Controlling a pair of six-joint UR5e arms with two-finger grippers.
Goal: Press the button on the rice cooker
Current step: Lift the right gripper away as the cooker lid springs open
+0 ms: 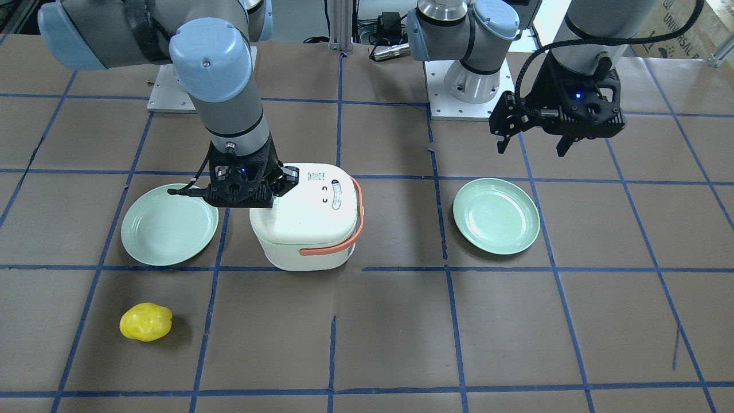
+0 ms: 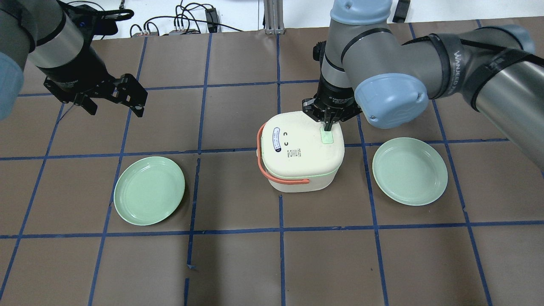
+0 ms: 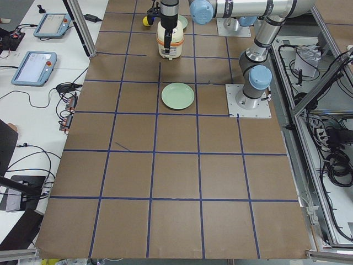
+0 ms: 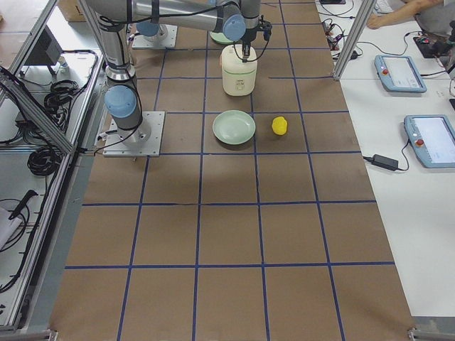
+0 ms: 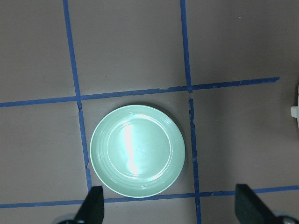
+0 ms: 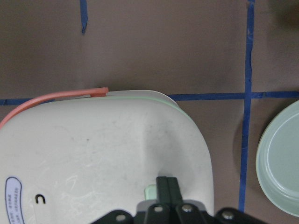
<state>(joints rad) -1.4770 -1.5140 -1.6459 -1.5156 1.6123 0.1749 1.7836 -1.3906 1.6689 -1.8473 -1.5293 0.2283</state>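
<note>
On brown blue-taped table [image 2: 238,263]: right claw [image 2: 328,126] closed at rice cooker button [image 2: 326,138]; left claw [image 2: 116,112] spread, empty.

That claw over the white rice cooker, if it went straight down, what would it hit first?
Probably the pale green button on top of the rice cooker: the shut right gripper points straight down at it and may already touch it.

On my desk [image 2: 238,263], the rice cooker [image 2: 299,157] stands between the left plate [image 2: 149,190] and the right plate [image 2: 409,171]; 1 fruit [image 1: 145,322] lies beyond the right plate.
</note>
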